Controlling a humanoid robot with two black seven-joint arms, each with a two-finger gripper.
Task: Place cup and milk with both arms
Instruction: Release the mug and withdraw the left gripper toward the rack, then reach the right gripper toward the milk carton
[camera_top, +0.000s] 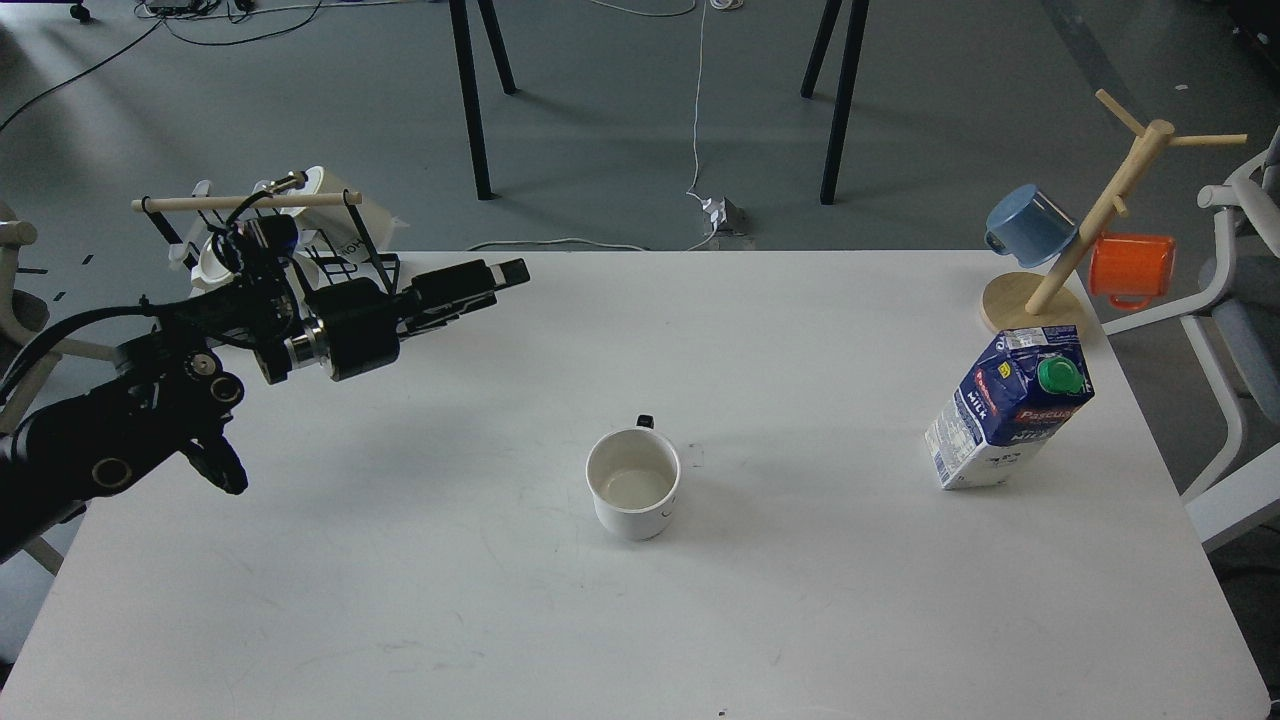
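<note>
Head view: my left gripper (505, 273) hangs above the table (420, 560), holding nothing, fingers too close to judge; cup (633, 484) and milk (1010, 408) stand apart.

cup (633, 495): white, thin black marking | milk carton (1008, 408): dark blue and white, green cap (1059, 375), red label | table (500, 600): white | hanging mugs: blue (1028, 224), orange (1131, 268)

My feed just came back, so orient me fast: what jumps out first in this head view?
The black left arm reaches in from the left, its gripper hanging above the white table near the back left corner. An empty white mug stands upright near the table's middle, and the blue and white Pascual milk carton stands to the right. Behind the carton, a wooden mug tree holds a blue mug and an orange mug.
</note>
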